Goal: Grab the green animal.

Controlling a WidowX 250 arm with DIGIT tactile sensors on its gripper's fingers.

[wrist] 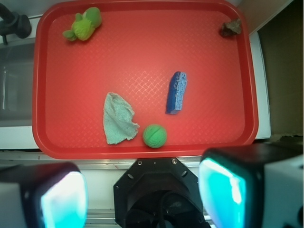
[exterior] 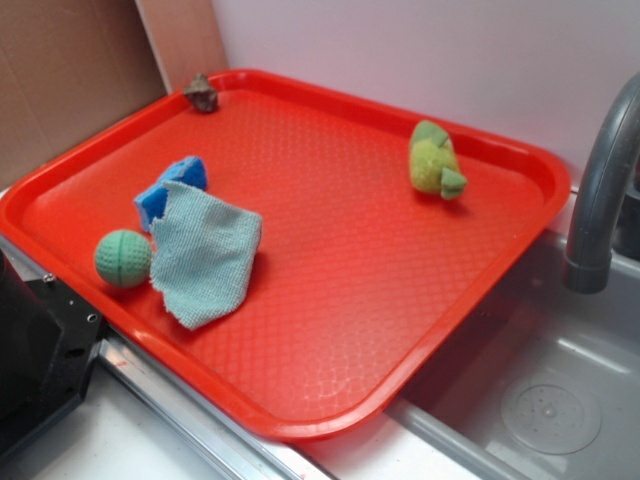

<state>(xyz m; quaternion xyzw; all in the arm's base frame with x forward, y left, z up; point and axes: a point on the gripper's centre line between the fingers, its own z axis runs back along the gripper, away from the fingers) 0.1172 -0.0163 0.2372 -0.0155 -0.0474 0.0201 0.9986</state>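
The green animal (exterior: 435, 160) (wrist: 83, 24), a fuzzy yellow-green plush with darker green fins, lies near the far right corner of the red tray (exterior: 330, 300) in the exterior view and at the top left of the tray (wrist: 142, 28) in the wrist view. My gripper (wrist: 142, 192) is open, its two teal-padded fingers (wrist: 222, 190) spread wide at the bottom of the wrist view with nothing between them. It hangs high above the robot base, off the tray's near edge and far from the animal. The exterior view does not show the gripper.
On the tray lie a teal dimpled ball (exterior: 122, 258) (wrist: 154, 136), a pale blue-green cloth (exterior: 205, 252) (wrist: 118, 118), a blue sponge (exterior: 170, 188) (wrist: 176, 92) and a small brown object (exterior: 202, 94) (wrist: 231, 27). A grey faucet (exterior: 600, 190) and sink (exterior: 540, 400) sit right of the tray.
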